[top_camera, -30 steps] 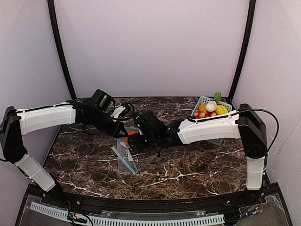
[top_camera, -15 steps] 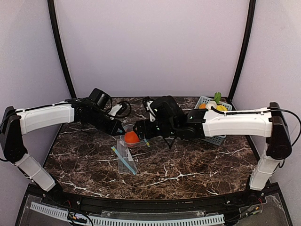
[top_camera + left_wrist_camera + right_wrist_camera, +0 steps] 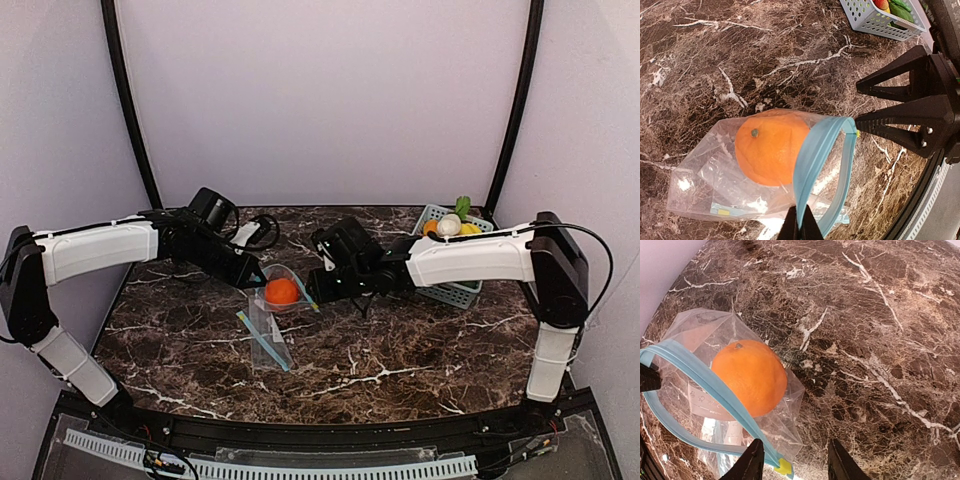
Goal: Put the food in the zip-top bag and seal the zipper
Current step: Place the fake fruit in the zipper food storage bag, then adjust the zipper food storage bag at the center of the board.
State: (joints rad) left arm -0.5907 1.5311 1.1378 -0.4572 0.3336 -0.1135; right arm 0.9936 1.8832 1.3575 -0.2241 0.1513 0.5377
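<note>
inside held-open zip-top bag [image 3: 697,175]: orange-red ball [image 3: 771,147]

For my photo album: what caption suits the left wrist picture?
Left gripper pinches the bag by its blue zipper, an orange inside, right gripper open alongside.

Marble table [image 3: 400,350] bears a zip-top bag [image 3: 270,335], partly lifted perhaps, and a basket [image 3: 458,293]

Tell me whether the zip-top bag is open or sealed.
Open: the zip-top bag has its blue zipper gaping in a loop, pinched by the left gripper, orange ball inside.
</note>
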